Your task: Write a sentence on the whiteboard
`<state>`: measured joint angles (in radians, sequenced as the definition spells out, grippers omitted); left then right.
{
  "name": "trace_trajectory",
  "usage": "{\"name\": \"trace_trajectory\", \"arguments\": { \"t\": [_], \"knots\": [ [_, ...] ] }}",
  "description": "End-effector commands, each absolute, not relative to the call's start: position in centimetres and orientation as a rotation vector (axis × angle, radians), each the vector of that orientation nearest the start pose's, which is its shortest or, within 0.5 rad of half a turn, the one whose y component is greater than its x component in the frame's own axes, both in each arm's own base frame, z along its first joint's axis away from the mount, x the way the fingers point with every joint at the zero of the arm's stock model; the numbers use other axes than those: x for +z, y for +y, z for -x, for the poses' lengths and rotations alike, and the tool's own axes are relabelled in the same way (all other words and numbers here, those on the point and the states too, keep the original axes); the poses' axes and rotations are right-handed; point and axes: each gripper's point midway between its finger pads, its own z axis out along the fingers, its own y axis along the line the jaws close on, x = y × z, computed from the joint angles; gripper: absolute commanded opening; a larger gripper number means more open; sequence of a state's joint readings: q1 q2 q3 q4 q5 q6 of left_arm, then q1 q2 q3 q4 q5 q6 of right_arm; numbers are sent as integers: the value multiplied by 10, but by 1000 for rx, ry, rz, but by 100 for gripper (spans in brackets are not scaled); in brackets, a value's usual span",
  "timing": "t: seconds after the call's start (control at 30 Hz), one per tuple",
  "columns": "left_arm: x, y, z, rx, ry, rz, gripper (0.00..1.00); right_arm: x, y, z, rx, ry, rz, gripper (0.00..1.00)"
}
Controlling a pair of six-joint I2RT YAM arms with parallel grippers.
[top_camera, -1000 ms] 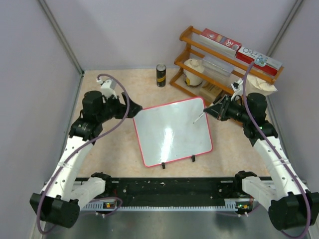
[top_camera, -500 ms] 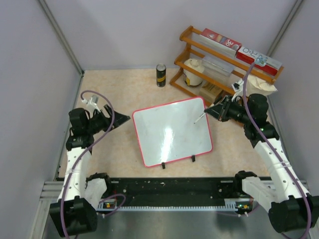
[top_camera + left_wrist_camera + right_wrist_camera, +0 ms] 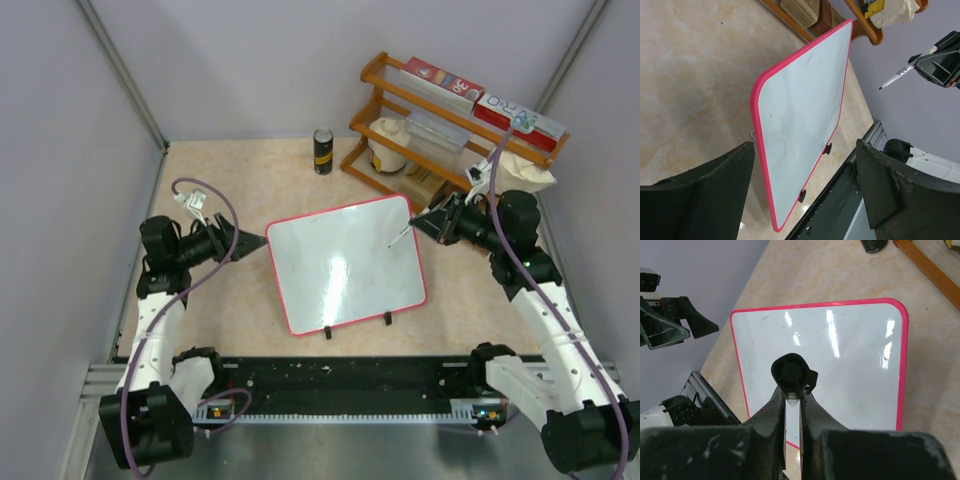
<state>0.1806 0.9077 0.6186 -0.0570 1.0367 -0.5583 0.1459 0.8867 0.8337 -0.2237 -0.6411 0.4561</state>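
Observation:
The whiteboard lies flat mid-table, glossy white with a red-pink rim and two black clips on its near edge. No lettering of the sentence shows on it. My left gripper is open and empty, just left of the board's left edge; in the left wrist view the board shows between its wide-apart fingers. My right gripper is shut on a marker, tip down above the board's far right part. In the right wrist view the marker's black end sits between the closed fingers, above the board.
A wooden rack at the back right holds red-and-white boxes, a white jar and a cloth bag. A black can stands behind the board. A black rail runs along the near edge.
The left arm pulled back left and lower from the board's far left corner, then edged slightly right again, jaws facing the board's left edge. The right arm and marker have not moved.

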Motion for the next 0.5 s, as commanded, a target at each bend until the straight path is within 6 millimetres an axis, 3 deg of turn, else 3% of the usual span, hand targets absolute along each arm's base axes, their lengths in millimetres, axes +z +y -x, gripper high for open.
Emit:
{"name": "trace_trajectory", "arguments": {
  "t": [0.0, 0.2, 0.47],
  "knots": [
    [238, -118, -258, -1199, 1878, -135, 85, 315, 173, -265, 952, 1779, 259, 0],
    [236, -117, -254, -1164, 1879, -139, 85, 327, 205, -254, 890, 1724, 409, 0],
    [229, -120, -247, -1185, 1885, -180, 85, 340, 226, -252, 831, 1656, 477, 0]
  ]
}}
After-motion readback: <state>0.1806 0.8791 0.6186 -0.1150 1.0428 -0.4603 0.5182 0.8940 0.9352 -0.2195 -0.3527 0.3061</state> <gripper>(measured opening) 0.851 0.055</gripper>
